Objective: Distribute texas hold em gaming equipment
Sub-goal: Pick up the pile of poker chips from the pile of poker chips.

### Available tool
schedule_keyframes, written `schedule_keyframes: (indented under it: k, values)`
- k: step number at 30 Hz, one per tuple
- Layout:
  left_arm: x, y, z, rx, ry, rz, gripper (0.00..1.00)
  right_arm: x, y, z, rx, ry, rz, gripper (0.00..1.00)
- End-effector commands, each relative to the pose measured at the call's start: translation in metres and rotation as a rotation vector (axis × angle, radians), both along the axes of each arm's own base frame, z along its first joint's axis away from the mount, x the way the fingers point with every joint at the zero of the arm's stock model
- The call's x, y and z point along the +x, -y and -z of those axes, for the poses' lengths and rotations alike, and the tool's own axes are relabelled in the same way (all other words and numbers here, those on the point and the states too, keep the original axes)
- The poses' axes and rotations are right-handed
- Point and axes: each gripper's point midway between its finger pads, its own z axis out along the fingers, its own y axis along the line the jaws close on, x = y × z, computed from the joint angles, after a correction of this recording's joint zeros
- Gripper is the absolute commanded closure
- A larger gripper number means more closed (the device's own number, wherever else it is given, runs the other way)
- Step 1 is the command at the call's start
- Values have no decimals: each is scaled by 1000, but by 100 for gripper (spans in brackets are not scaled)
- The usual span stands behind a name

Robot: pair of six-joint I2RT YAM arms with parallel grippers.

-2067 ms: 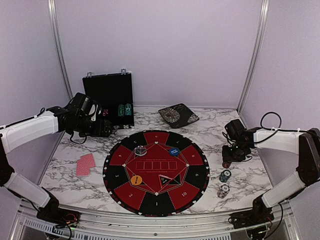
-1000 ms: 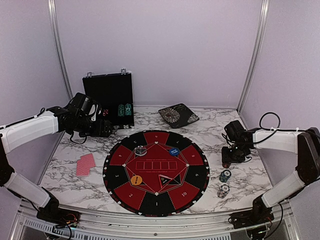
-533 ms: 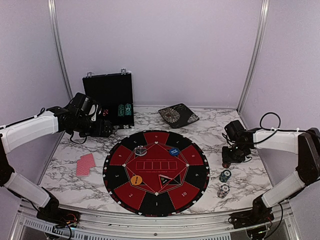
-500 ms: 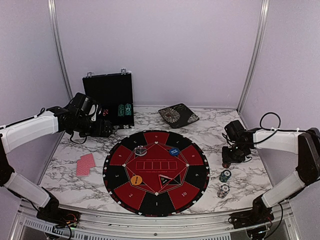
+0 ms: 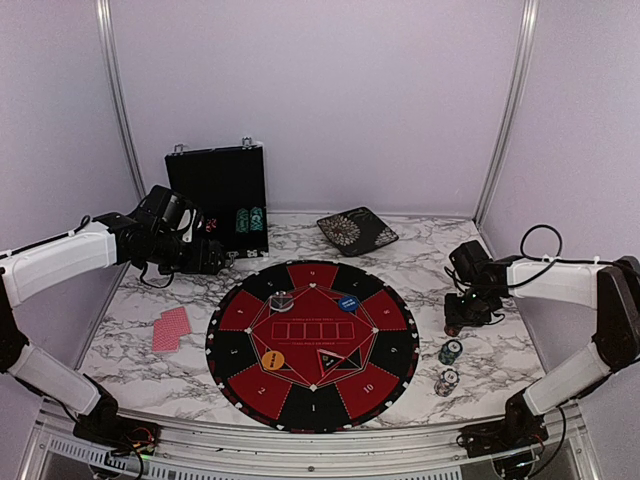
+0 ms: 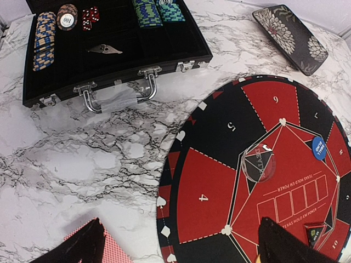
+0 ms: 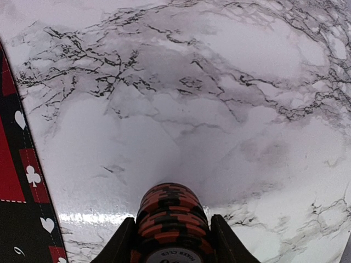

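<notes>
My right gripper [image 5: 454, 324] is shut on a stack of red-and-black poker chips [image 7: 171, 223], held low over the marble just right of the mat. I cannot tell whether the stack touches the table. A green chip stack [image 5: 450, 351] and a white-black chip stack [image 5: 446, 381] stand nearer the front. Red-backed cards [image 5: 171, 328] lie left of the mat. A clear disc [image 6: 260, 164], a blue disc [image 6: 319, 148] and an orange disc [image 5: 272, 360] lie on the mat. My left gripper [image 6: 181, 257] is open and empty, above the mat's left edge.
The round red-and-black mat [image 5: 395, 350] fills the table's middle. The open black case [image 6: 109, 60] stands at the back left with chip stacks [image 6: 44, 33] and red dice [image 6: 90, 16] inside. A flat patterned box [image 5: 357, 231] lies at the back.
</notes>
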Motion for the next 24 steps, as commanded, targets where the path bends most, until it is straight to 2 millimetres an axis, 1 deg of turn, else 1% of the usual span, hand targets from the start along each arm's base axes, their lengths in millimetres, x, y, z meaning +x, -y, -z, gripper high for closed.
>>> schedule_keyframes:
  k: [1,10,16,20,22,24]
  values:
    - [1,0,3,-5,0,-1,1,14,-2,-22,19,59,7,71]
    - [1,0,2,-5,2,0,1,18,-5,-30,27,69,-1,72]
    - [0,-1,2,-5,2,-1,1,26,-13,-38,47,79,-24,73]
    - [0,-1,1,-6,6,-3,1,33,-25,-45,46,87,-54,73]
    - [0,-1,1,-9,5,-4,1,39,-33,-50,47,95,-71,73]
    - [0,-1,0,-10,6,-3,1,44,-42,-50,42,92,-89,73]
